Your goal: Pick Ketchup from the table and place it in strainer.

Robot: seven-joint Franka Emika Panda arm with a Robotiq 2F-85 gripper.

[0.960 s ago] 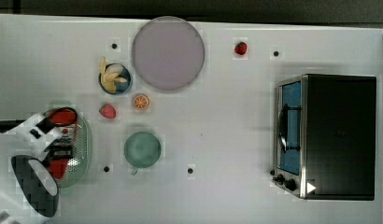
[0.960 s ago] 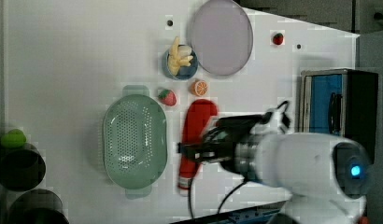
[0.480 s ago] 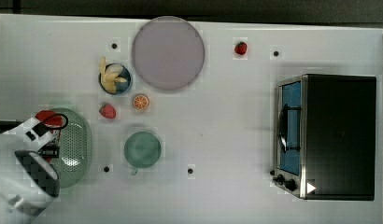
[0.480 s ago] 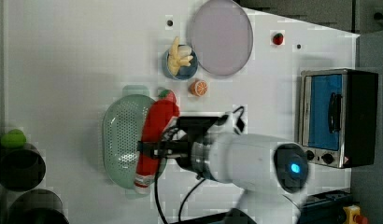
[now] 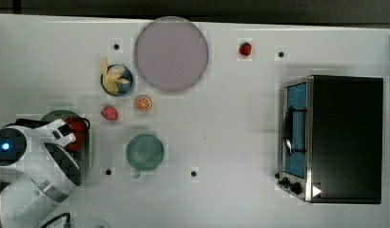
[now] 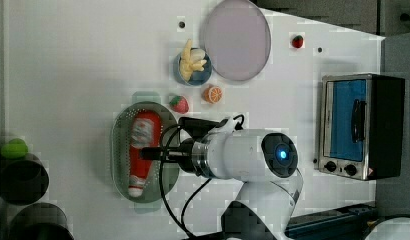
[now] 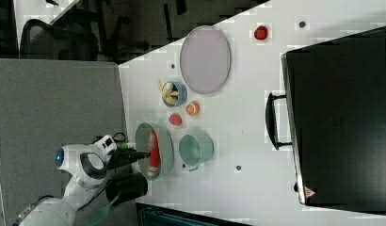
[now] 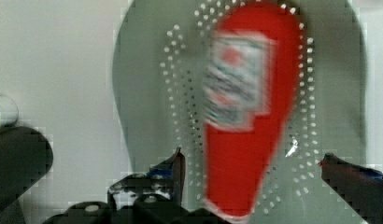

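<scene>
The Ketchup (image 6: 143,145) is a red bottle with a white label. It lies lengthwise inside the pale green strainer (image 6: 118,150) on the perforated base. My gripper (image 6: 153,152) hovers just over it, open. In the wrist view the Ketchup (image 8: 245,140) is blurred and sits between my spread fingers (image 8: 175,170), with a gap on each side, over the strainer (image 8: 143,93). From the top view the arm covers most of the strainer (image 5: 57,116), and a part of the Ketchup (image 5: 78,135) shows. The right view has the Ketchup (image 7: 154,148) in the strainer (image 7: 166,150).
A teal cup (image 5: 144,151) stands near the strainer, with a strawberry (image 5: 109,113), an orange slice (image 5: 143,103), a banana bowl (image 5: 116,80) and a large plate (image 5: 170,53) beyond. A toaster oven (image 5: 331,137) is on the top view's right. Dark cups (image 6: 20,180) are at the left view's left edge.
The arm carried the Ketchup toward the top view's left, over the strainer. The jaws have opened and the bottle now lies in the strainer.
</scene>
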